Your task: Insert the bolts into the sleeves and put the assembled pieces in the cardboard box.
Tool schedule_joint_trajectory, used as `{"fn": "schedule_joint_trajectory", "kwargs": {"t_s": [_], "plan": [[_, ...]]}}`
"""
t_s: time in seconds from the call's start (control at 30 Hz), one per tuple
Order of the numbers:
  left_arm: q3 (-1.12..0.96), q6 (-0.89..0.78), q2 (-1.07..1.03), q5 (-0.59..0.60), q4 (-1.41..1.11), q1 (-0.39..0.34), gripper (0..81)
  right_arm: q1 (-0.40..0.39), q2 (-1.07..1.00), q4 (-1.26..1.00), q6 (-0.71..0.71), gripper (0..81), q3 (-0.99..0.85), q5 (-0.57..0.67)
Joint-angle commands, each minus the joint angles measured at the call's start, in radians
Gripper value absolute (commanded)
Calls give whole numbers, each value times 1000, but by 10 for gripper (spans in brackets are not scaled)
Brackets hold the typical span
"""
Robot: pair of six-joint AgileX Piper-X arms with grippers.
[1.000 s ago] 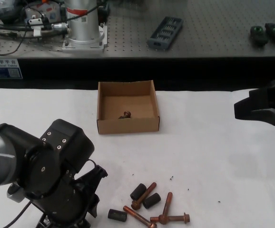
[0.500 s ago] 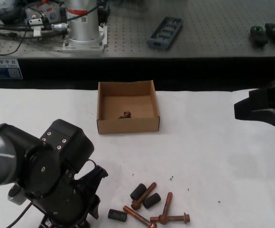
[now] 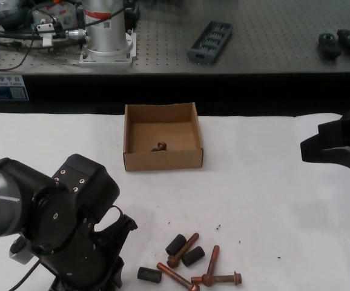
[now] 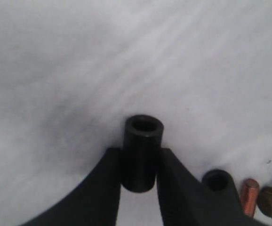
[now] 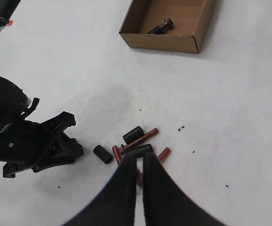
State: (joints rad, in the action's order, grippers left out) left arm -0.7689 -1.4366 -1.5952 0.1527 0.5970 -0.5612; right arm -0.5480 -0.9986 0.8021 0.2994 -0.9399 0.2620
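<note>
Left wrist view: left fingers (image 4: 103,188) pinch matte tubular black sleeve (image 4: 143,153); right fingers (image 5: 122,190) narrow

**Inspector:** High view, position?
**Technician:** Behind the arms, facing forward and down. It is far enough off to take in the bench (image 3: 272,200), the cardboard box (image 3: 163,160) and the loose bolts (image 3: 220,279).
**Inspector:** Left wrist view?
**Technician:** Very near the bench surface, looking along the left gripper (image 4: 140,151) at one sleeve (image 4: 143,141).
**Inspector:** Right wrist view?
**Technician:** Well above the bench, looking steeply down. It shares the box, the bolts and the left arm (image 3: 72,218) with the high view.
</note>
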Motion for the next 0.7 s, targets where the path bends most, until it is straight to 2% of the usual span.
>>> {"fn": "schedule_joint_trajectory", "kwargs": {"t_s": [0.0, 0.2, 0.43, 0.57, 0.67], "plan": [[3, 43, -17, -8, 42, -7, 185, -2, -3, 7, -8, 52, -3, 2], [3, 252, -17, -10, 37, -7, 60, -2, -3, 7, -8, 52, -3, 2], [3, 528, -6, -17, 15, -7, 59, -2, -3, 6, -8, 52, -3, 36], [3, 693, 57, -71, -114, -7, 59, -2, -3, 30, -8, 52, -3, 81], [3, 726, 127, -81, -258, 6, 59, -2, -8, 63, -8, 52, -3, 73]]}}
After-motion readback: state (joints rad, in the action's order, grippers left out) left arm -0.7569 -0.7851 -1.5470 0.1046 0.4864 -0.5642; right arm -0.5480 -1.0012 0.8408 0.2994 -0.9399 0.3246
